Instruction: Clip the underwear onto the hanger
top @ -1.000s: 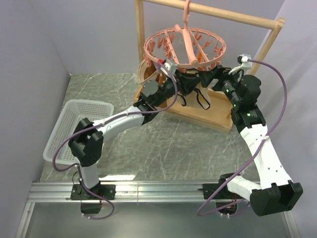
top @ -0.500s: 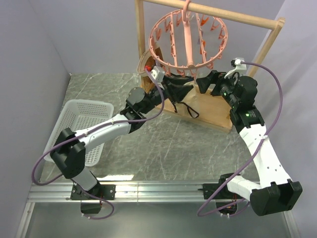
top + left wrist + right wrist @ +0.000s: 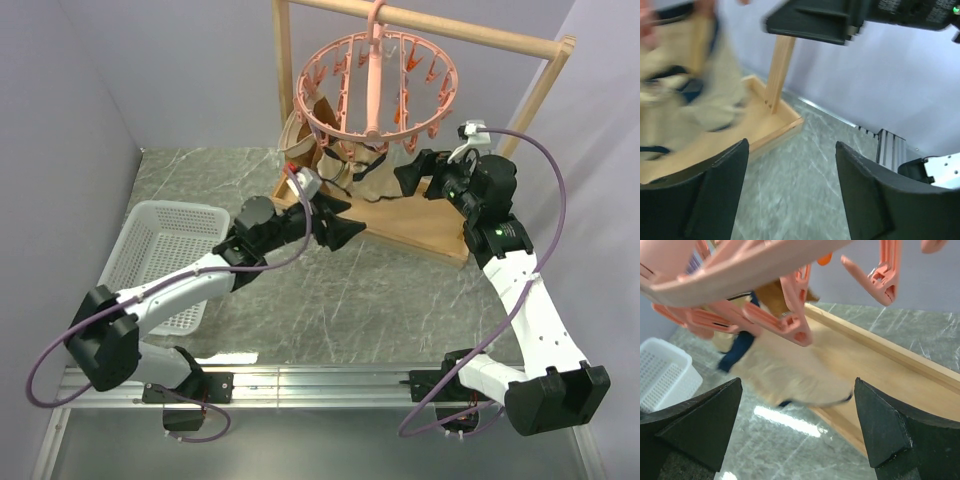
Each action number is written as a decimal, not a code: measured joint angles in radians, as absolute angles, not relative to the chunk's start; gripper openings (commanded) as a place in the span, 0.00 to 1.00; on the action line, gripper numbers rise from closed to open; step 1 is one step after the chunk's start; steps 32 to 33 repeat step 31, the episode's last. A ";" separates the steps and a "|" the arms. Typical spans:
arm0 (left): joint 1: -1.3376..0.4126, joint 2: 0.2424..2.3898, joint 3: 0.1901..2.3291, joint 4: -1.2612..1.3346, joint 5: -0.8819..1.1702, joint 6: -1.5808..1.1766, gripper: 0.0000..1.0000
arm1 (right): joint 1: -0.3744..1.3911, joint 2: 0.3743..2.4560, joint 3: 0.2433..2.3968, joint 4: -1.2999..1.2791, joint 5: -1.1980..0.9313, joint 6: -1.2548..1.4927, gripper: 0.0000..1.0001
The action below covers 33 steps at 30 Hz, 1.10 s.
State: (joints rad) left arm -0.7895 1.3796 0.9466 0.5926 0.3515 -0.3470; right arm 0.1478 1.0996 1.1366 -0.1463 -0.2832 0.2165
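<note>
- Underwear hangs under the near edge of the hanger, with its lower part draped toward the base board of the wooden rack. It seems to be caught by one of the ring's pegs, but both wrist views are blurred and hide the grip itself.
- The hanger's hook sits over the rack's top bar. The ring is tilted so that its circle of pegs faces the overhead camera.
- The left hand is high over the worktop, just in front of the rack's base board. Its two fingers are spread wide with nothing between them, and it is near the underwear but not touching it.
- The right hand is just to the right of the underwear, below the right side of the ring. Its fingers are also wide apart and it holds nothing.
- A darker brown garment hangs at the left side of the ring, beside the rack's left post.
- A white basket stands on the worktop at the left, well apart from the rack.
</note>
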 measured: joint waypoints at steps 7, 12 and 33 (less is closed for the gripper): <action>-0.574 1.264 0.984 0.253 0.404 -0.399 0.99 | 0.147 1.068 1.119 -0.228 -0.306 0.135 1.00; -0.473 1.264 1.139 -0.128 0.342 -0.358 0.99 | 0.134 0.991 1.032 -0.271 -0.312 0.093 1.00; -0.141 1.312 1.188 -0.619 0.267 -0.244 1.00 | 0.114 0.791 0.777 -0.403 -0.288 0.069 1.00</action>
